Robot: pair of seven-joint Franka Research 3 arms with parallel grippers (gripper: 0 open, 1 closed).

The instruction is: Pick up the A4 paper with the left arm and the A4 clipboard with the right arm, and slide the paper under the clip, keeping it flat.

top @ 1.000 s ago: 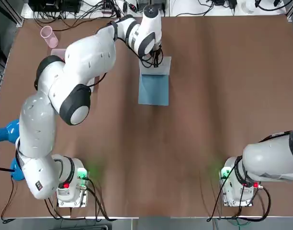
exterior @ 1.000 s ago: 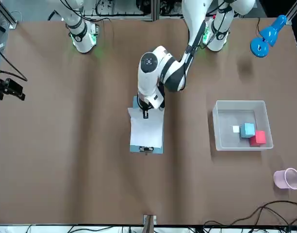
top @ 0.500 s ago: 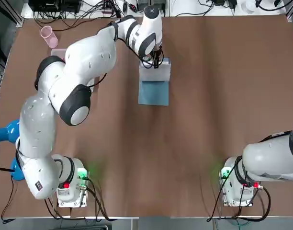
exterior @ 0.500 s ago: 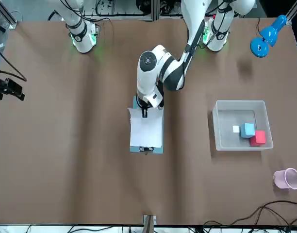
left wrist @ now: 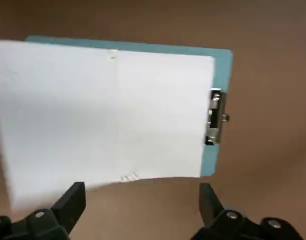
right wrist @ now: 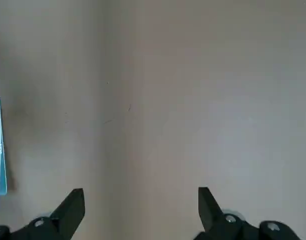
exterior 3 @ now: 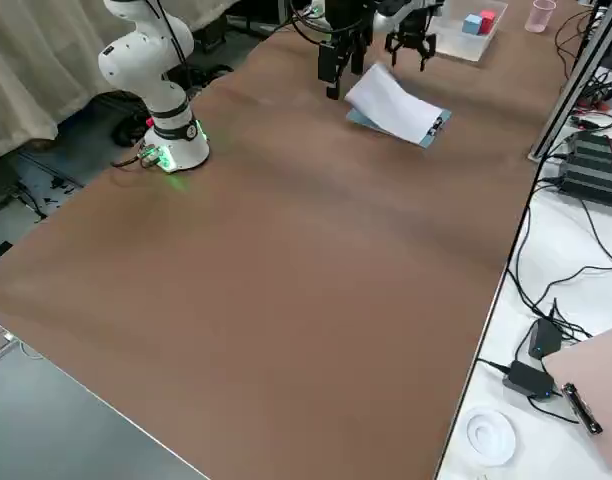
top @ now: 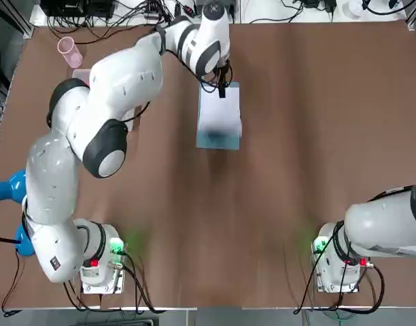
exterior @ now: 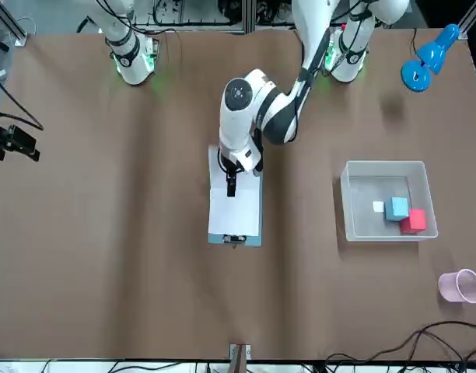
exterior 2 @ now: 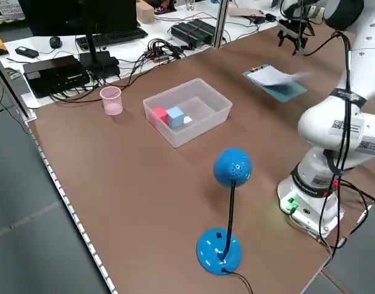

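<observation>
Released since the earlier frame, the paper (left wrist: 103, 115) now has its free end still falling toward the clipboard (left wrist: 220, 70) below the open, lifted left gripper (left wrist: 140, 210), so its edge should be checked under the clip (left wrist: 214, 117) while the open right gripper (right wrist: 140, 210) is parked well apart.

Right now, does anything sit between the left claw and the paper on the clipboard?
Nothing visible does. The open left claw hangs above the A4 paper, which has one edge at the clip and its free end still raised off the A4 clipboard.
</observation>
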